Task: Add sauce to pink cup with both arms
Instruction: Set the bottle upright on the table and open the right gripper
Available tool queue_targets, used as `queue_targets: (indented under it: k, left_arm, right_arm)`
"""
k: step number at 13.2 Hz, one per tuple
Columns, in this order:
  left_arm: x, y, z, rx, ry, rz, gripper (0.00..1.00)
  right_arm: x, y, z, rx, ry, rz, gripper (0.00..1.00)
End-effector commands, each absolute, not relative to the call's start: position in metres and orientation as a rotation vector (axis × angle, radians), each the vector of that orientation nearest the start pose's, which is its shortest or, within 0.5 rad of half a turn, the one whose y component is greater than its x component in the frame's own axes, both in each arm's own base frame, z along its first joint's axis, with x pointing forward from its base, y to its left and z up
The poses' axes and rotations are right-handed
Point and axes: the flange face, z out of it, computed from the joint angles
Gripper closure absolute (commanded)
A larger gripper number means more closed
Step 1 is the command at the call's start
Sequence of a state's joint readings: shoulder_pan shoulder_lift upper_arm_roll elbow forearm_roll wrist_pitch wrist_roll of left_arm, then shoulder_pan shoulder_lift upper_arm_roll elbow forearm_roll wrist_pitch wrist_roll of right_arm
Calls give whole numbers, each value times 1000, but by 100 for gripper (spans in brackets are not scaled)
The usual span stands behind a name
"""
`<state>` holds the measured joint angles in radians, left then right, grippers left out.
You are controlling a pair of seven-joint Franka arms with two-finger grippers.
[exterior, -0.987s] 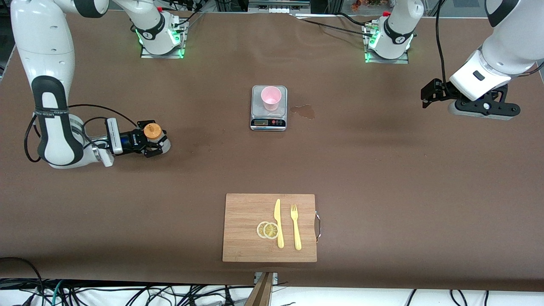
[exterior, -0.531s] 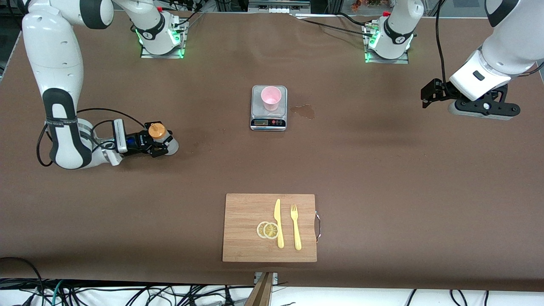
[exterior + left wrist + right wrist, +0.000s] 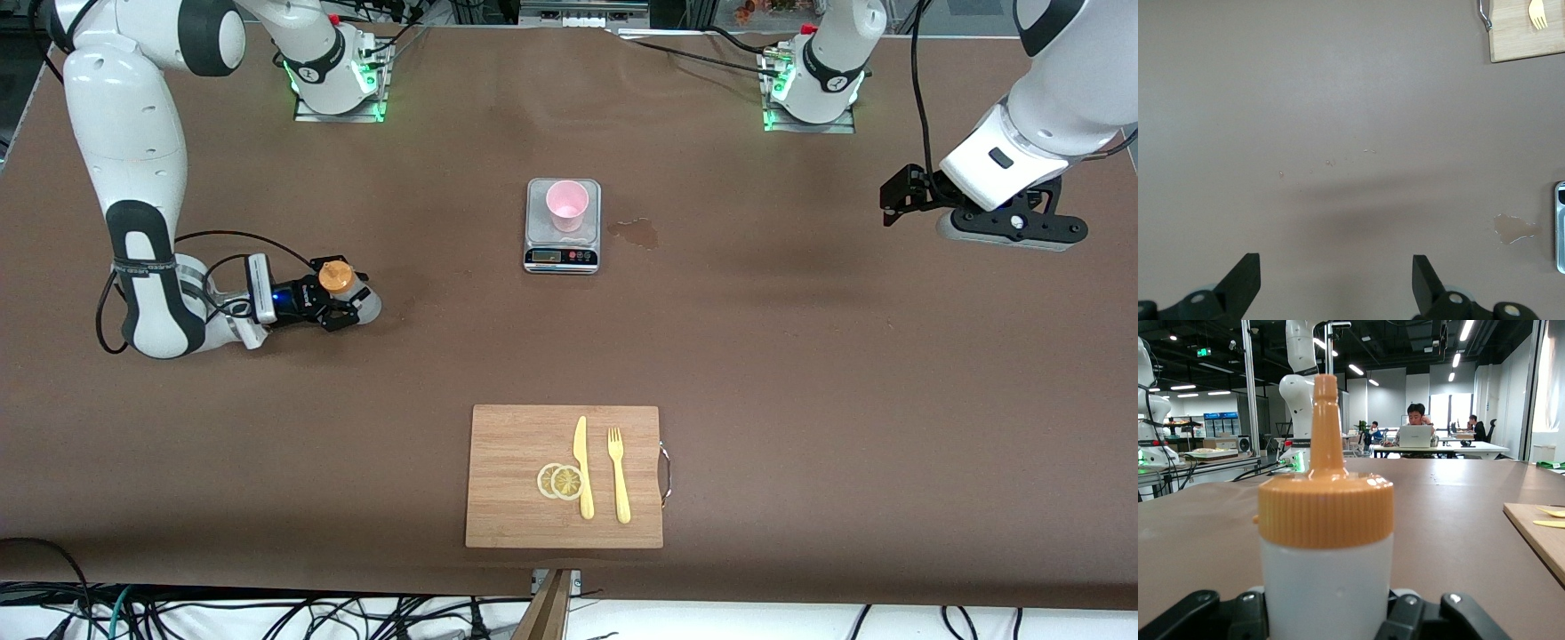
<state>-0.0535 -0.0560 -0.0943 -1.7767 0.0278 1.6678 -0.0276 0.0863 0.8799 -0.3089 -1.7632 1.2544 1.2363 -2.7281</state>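
The sauce bottle (image 3: 342,289) stands upright on the table (image 3: 800,356) toward the right arm's end, its orange cap (image 3: 1325,495) and nozzle uppermost. The right gripper (image 3: 342,304) lies low at table level with the bottle between its two fingers (image 3: 1185,617), one finger on either side of the whitish body; whether the fingers press the bottle or stand just off it cannot be told. The right arm (image 3: 133,178) comes down from its base and bends toward the table's middle. The pink cup (image 3: 567,204) stands upright on a small scale (image 3: 562,253) well apart from the bottle, toward the table's middle and farther from the front camera. A wet stain (image 3: 636,233) lies on the table just beside the scale, toward the left arm's end. Nearer the front camera lies a wooden board (image 3: 507,516) bearing two lemon slices (image 3: 560,481), a yellow knife (image 3: 582,467) and a yellow fork (image 3: 618,474). The left gripper (image 3: 1335,277) waits in the air over bare table at the left arm's end, its fingers spread wide and holding nothing.
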Motion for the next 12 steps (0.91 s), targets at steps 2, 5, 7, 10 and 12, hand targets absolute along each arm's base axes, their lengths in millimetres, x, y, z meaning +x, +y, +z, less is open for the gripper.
queue_targets:
  k: [2,5,7,10,12]
  left_arm:
    - [532,-79,570,-3122,189,95,0]
    - [531,-79,570,-3121,187,105,0]
    - [531,-79,570,-3121,194,105,0]
    - [531,-79,570,-3121,189,105,0]
    - [531,-79,570,-3121,189,105,0]
  right_arm:
    - [560,-1,102,-976,-1436,-1004,0]
    - [561,-26,111,-966,-1437,-975,0]
    - [563,-71,120,-994,-1514,-898,0]
    - [581,-120,151,-1038,-1639,-836,0]
    - [591,-147,191,-1145,-1708,-797,0]
